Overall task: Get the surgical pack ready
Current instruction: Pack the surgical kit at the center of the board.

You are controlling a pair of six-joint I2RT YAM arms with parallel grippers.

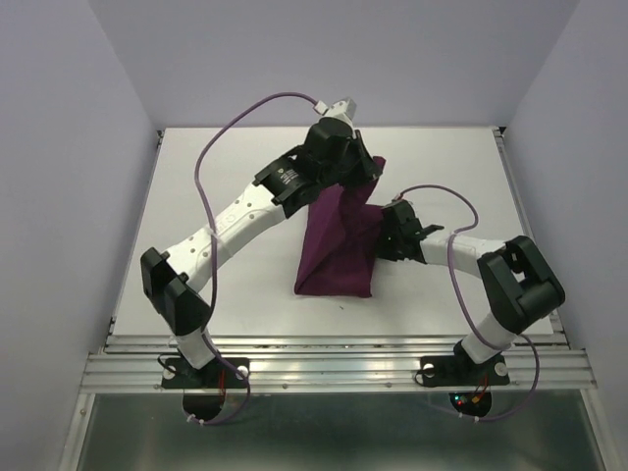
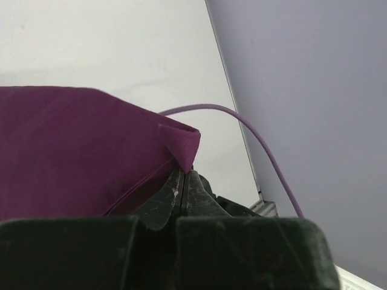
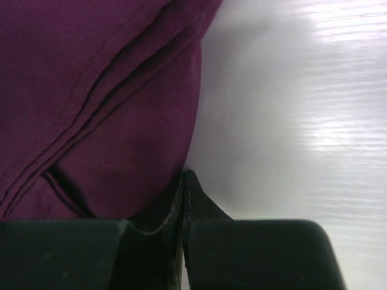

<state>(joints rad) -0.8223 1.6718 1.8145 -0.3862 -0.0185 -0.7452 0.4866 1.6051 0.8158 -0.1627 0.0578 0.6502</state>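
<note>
The surgical pack is a deep-purple drape (image 1: 337, 245) folded into a long bundle in the middle of the table. The steel tray, instruments, gauze and packets are hidden. My left gripper (image 1: 359, 175) is at the bundle's far end. In the left wrist view the left gripper (image 2: 184, 172) is shut on a folded corner of the drape (image 2: 180, 142) and holds it up. My right gripper (image 1: 389, 235) is at the bundle's right side. In the right wrist view the right gripper (image 3: 185, 175) is shut, with the edge of the drape (image 3: 121, 121) running into its tips.
The white table (image 1: 226, 157) has a raised rail along its near edge (image 1: 334, 358). Grey walls close in the left, far and right sides. A purple cable (image 2: 254, 130) arcs over the table's edge in the left wrist view.
</note>
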